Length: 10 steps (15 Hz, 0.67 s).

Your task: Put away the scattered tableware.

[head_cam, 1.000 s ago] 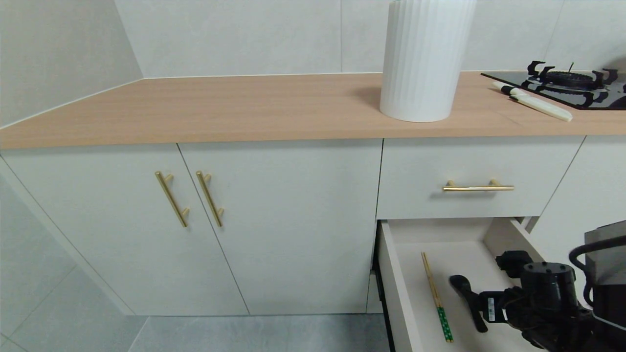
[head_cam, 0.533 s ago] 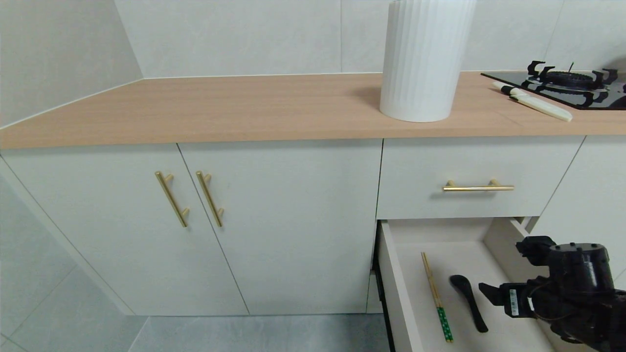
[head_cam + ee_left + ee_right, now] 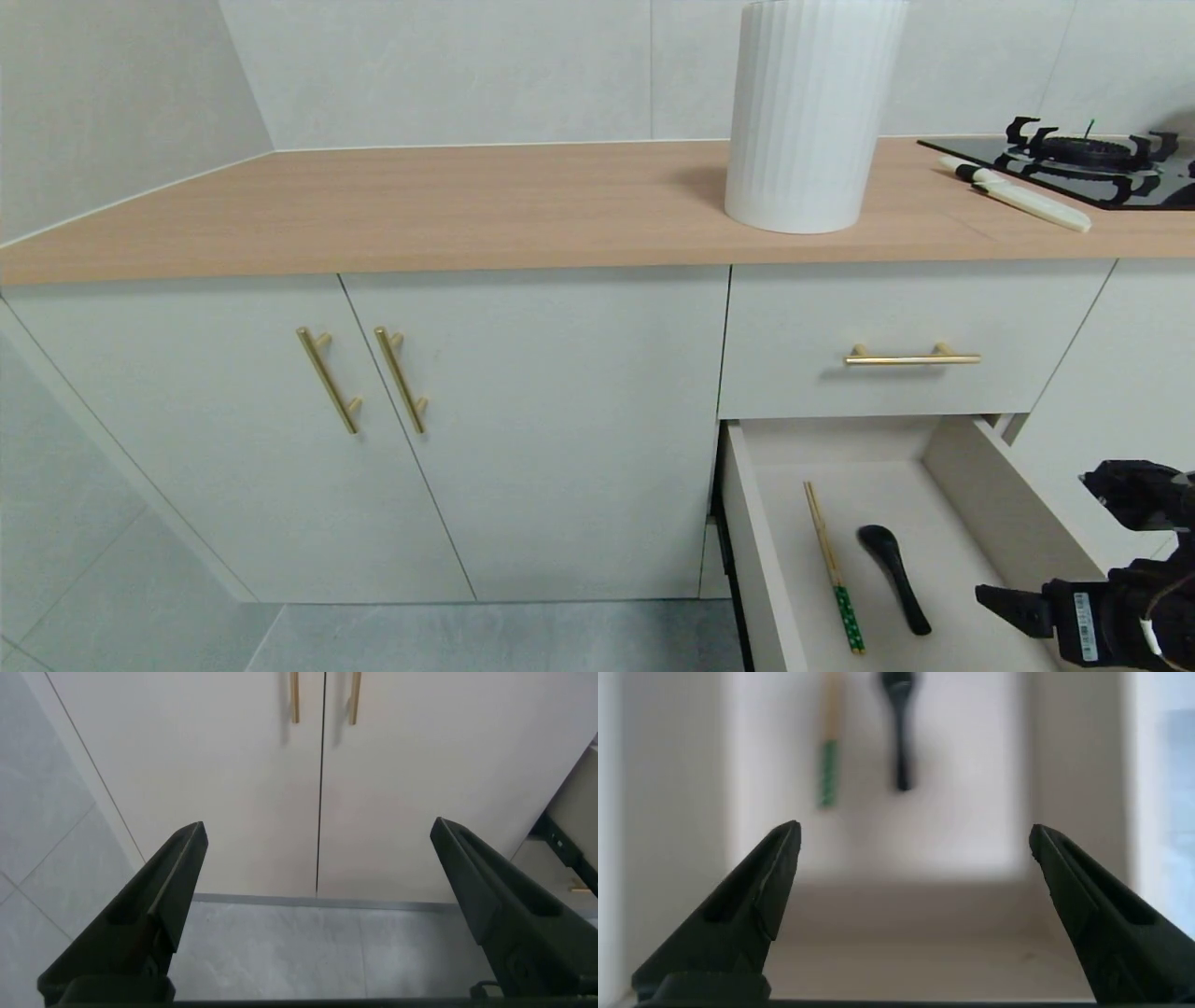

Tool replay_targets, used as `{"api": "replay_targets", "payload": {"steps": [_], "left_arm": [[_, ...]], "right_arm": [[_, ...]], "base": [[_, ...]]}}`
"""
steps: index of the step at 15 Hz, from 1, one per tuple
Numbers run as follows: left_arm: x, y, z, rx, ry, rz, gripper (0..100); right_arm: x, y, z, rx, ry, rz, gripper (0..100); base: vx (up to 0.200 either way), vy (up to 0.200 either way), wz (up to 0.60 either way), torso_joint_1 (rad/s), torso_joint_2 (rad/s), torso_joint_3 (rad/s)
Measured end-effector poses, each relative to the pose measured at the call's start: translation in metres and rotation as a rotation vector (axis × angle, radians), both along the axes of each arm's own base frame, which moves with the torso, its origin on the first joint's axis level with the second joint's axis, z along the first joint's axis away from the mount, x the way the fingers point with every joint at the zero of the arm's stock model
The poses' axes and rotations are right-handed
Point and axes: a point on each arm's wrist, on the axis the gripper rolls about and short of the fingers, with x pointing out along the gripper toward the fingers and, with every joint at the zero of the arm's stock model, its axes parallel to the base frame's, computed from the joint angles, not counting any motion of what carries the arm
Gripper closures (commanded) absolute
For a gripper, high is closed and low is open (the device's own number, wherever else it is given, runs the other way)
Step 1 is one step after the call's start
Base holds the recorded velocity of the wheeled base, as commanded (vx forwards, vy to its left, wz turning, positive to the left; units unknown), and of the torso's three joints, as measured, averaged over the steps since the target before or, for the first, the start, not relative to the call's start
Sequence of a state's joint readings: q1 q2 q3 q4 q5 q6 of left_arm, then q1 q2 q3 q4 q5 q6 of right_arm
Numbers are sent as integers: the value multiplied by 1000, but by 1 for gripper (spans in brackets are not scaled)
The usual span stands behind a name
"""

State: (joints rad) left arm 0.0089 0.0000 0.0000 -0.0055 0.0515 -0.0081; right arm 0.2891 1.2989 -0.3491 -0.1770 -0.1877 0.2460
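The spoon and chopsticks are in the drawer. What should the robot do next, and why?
Probably raise the open, empty right gripper toward the knife on the counter beside the stove. The spoon and chopsticks already lie in the open drawer, so the knife looks like the last piece left out.

Left end effector (image 3: 318, 826), jaws spread wide, faces the cabinet doors (image 3: 402, 793); two gold handles (image 3: 294, 697) high on them, grey floor (image 3: 308, 952) beneath
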Motion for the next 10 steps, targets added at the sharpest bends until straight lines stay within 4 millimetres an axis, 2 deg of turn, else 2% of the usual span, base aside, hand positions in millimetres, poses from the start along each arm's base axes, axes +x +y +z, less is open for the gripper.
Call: {"api": "replay_targets", "payload": {"steps": [6,10], "left_arm": [[0,0,0,-1,0,0,0],[0,0,0,0,-1,1,0]], "right_arm": [[-30,-5,0,14,-9,28,0],[-40,-6,1,11,-4,49,0]], "base": [[-200,0,0,3,4,2],[0,0,0,0,0,0]]}}
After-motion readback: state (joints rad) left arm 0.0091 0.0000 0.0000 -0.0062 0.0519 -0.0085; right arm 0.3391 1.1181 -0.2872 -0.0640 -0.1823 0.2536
